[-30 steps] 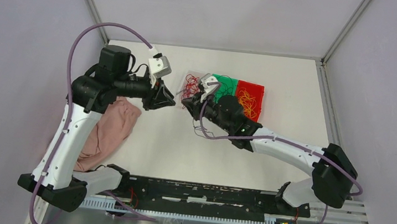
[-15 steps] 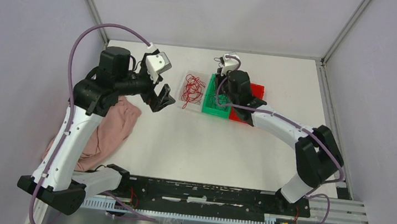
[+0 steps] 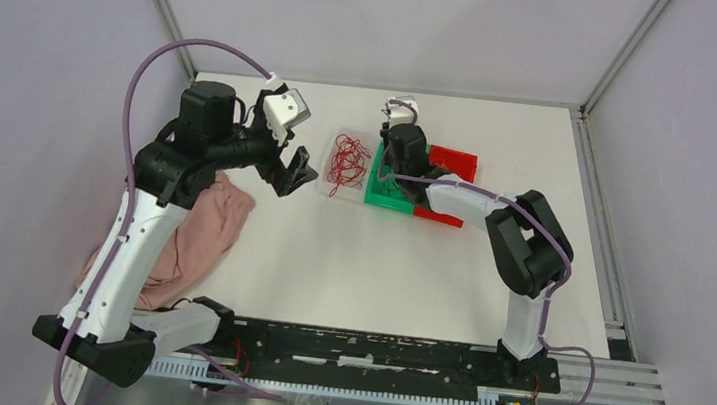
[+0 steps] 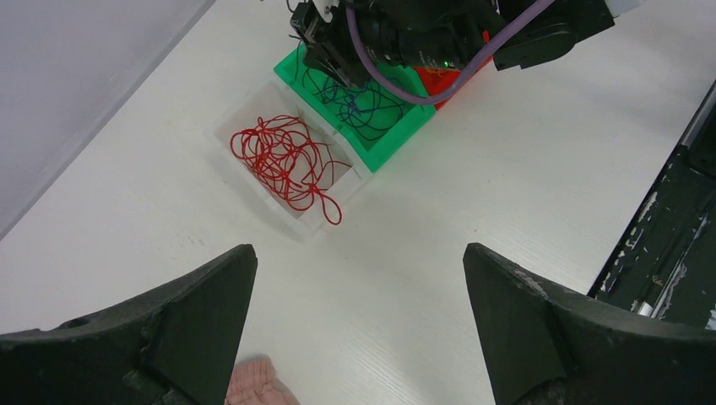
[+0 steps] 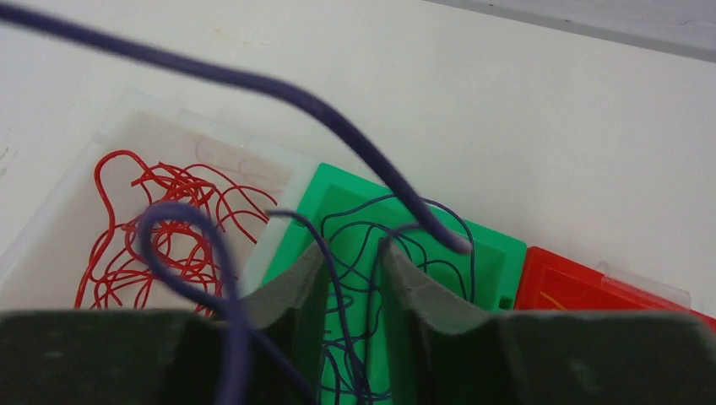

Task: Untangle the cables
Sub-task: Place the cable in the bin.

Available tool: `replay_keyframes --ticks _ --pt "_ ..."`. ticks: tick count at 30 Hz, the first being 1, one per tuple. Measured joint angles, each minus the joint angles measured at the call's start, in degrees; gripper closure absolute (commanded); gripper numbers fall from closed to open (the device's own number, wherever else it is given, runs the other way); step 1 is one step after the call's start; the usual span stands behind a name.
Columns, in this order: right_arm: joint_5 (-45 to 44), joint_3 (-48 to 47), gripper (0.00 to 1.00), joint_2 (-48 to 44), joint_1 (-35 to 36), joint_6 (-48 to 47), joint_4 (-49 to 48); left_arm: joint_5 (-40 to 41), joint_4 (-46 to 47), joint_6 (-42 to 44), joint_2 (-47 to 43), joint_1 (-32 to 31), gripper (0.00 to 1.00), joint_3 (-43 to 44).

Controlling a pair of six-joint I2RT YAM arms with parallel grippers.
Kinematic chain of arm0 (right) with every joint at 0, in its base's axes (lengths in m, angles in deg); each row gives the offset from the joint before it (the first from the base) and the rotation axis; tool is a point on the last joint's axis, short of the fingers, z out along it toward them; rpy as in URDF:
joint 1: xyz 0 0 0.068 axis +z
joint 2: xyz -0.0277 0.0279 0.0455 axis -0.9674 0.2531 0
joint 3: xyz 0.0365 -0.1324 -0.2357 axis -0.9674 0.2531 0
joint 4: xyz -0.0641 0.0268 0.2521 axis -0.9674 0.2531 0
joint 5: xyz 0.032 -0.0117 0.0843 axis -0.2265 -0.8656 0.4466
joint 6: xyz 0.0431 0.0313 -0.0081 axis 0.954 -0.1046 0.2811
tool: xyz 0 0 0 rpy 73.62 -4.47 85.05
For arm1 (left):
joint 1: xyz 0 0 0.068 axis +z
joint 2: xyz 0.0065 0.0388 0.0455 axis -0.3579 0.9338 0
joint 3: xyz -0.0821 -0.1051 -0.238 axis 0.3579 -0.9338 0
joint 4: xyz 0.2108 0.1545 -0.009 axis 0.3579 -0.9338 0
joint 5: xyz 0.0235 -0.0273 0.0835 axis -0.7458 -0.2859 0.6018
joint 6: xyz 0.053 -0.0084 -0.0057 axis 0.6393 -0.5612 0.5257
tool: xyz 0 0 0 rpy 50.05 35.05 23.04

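Red cables point(image 3: 347, 161) point(image 4: 283, 156) point(image 5: 160, 228) lie tangled in a clear tray. Dark blue cables point(image 4: 363, 101) point(image 5: 371, 245) loop inside a green tray point(image 3: 381, 193) next to it. My right gripper point(image 3: 391, 161) point(image 5: 353, 246) hangs over the green tray, its jaws apart. One dark blue strand runs loosely down between them, and another curls in front of the camera. Just to the left of the trays, my left gripper point(image 3: 299, 171) point(image 4: 356, 250) is wide open above bare table, holding nothing. A yellow-orange strand point(image 5: 550, 300) shows in the red tray point(image 3: 451, 160).
A pink cloth point(image 3: 200, 236) point(image 4: 257, 384) lies at the left under the left arm. A black rail point(image 3: 369, 349) runs along the near edge. The three trays sit side by side at the back middle, with grey walls around the table.
My right arm swung from mid-table back over the green tray and its jaws parted, leaving dark blue cable there. My left gripper opened wide and stayed roughly in place.
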Motion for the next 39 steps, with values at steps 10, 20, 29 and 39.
replay_keyframes --ticks 10,20,29,39 --pt "-1.8 2.5 0.23 -2.4 0.0 -0.8 -0.6 0.5 1.2 0.0 3.3 0.0 0.01 0.6" --pt "-1.2 2.7 0.39 -6.7 -0.4 0.9 0.8 0.6 1.7 0.0 3.8 0.0 0.01 1.8" --pt "1.5 -8.8 0.50 -1.1 -4.3 8.3 12.7 1.8 2.9 0.0 4.7 0.1 0.01 1.8" --pt "3.2 -13.1 0.53 8.2 -5.6 8.9 23.1 2.9 8.5 -0.9 8.9 6.7 0.01 -2.2"
